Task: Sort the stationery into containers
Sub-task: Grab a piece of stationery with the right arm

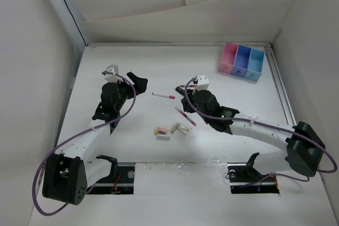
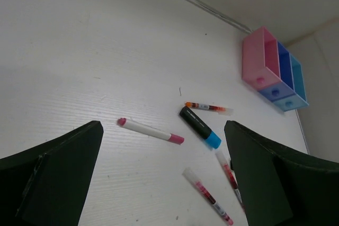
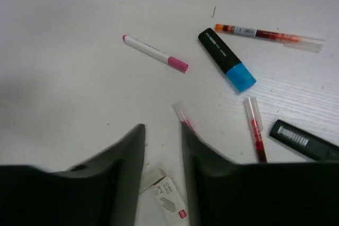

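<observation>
A white pen with pink ends [image 1: 163, 96] lies mid-table; it also shows in the left wrist view [image 2: 151, 130] and the right wrist view [image 3: 155, 53]. A black highlighter with a blue cap [image 2: 199, 127], an orange-tipped red pen [image 2: 208, 107] and two clear red pens [image 2: 207, 196] lie near it. Two whitish eraser blocks [image 1: 162, 132] lie nearer the arms. The pink, blue and light blue bins [image 1: 241, 62] stand at the far right. My left gripper [image 1: 139, 82] is open and empty, left of the pens. My right gripper [image 1: 185, 104] hovers over the pens, partly closed and empty, with an eraser [image 3: 168, 194] showing between its fingers.
A black bar-coded object [image 3: 304, 140] lies right of a red pen [image 3: 254, 128]. White walls enclose the table on the left, back and right. A metal rail [image 1: 280, 88] runs along the right edge beside the bins.
</observation>
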`<state>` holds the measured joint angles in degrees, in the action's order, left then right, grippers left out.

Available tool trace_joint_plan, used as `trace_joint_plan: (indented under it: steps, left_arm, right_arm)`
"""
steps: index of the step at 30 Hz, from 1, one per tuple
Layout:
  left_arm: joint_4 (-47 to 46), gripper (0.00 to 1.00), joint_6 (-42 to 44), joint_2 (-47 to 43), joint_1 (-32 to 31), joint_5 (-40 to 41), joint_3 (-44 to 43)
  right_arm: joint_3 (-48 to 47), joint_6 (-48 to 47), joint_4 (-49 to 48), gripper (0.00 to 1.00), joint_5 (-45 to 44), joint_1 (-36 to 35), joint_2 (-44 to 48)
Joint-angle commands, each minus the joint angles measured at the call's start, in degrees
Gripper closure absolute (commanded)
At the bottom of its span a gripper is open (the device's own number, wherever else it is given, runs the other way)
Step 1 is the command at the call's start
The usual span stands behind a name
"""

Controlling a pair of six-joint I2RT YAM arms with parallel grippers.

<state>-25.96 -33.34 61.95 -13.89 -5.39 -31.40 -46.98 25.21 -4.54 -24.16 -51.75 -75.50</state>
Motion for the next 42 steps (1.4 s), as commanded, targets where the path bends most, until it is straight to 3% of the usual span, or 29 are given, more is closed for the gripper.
trace_joint_plan:
  steps: [1, 2, 6, 10, 11, 15, 16, 19, 33, 39, 42]
  left_arm:
    - [-2.1, 0.0, -1.6, -2.3, -0.4, 0.6, -0.2]
    - [-3.5, 0.0, 0.3, -2.3, -0.4, -0.4, 0.5]
    - [-4.1, 0.0, 5.4, -5.5, -3.7, 1.5, 4.1]
    - [-7.2, 0.0, 8.6, -11.8, -6.8, 13.2, 7.9]
    - [-7.2, 0.0, 8.6, -14.1, -6.8, 14.8, 8.5]
    - [-7.8, 0.0, 7.8, -17.1, -6.8, 16.1, 10.0]
    - [-3.9, 0.0, 6.6, -17.1, -6.8, 17.9, 9.2]
    - [-0.9, 0.0, 4.3, -17.8, -6.8, 20.6, 7.9]
    - [-3.9, 0.0, 2.3, -15.8, -6.8, 15.6, 9.4]
    - [-5.0, 0.0, 1.8, -15.3, -6.8, 14.9, 9.4]
    - [-5.0, 0.06, 1.8, -15.8, -6.8, 14.9, 9.4]
  right_arm:
    - [-3.0, -0.4, 1.0, 0.68, 2.0, 0.5, -1.7]
    - [-3.6, -0.4, 1.5, 1.0, 2.6, 0.5, -3.1]
    - [-5.2, -0.4, 1.5, 1.0, 4.2, 0.5, -7.3]
    - [-9.2, -1.0, 4.1, 1.0, 3.1, 1.0, -11.8]
    - [-10.1, -1.7, 4.1, 0.96, 3.8, 2.9, -12.9]
    - [-17.4, -2.8, 6.9, 0.52, 8.3, 7.3, -19.7]
    - [-18.7, -2.8, 8.2, 0.38, 9.3, 8.0, -22.3]
    - [-21.7, -3.3, 9.8, 0.28, 9.3, 10.1, -25.6]
    - [-27.5, -10.1, 16.5, 0.2, 15.4, 16.9, -35.7]
    - [-30.0, -12.1, 17.0, 0.2, 17.0, 18.1, -38.7]
    - [-30.5, -13.4, 17.0, 0.27, 18.7, 18.1, -40.0]
